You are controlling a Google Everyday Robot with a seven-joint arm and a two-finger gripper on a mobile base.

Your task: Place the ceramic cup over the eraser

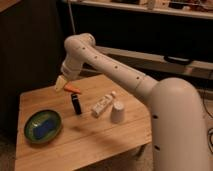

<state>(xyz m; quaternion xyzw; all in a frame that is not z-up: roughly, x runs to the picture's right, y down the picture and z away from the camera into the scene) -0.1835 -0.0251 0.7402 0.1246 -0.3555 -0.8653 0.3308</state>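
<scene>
While the white robot body [177, 125] fills the right side, its arm [115, 67] runs up and left from the shoulder over the back of the bench [90, 142]. The arm bends sharply at a rounded joint at top left. From there the last link drops steeply down and slightly left. The bench is a low wooden one with a slatted top, in front of a dark shelf [165, 57].

A green bowl [59, 122] sits at front left with a blue block [43, 129] lying inside it. A white tube [101, 106] lies on its side near bench centre, cap end pointing back right. The cup [117, 113] stands on the bench just right of the tube, wide end down, close to it; contact unclear. It is nowhere near the claw, and nothing grips it.

The eraser [76, 104] stands upright left of the tube, apart from it, uncovered. An orange marker [72, 90] lies just behind the eraser.

The claw [60, 84] hangs pointing down at the bench's back-left area, just left of the marker and above the bench top. It is released, fingers spread and empty. It is well apart from the cup, with the eraser and tube between them.
</scene>
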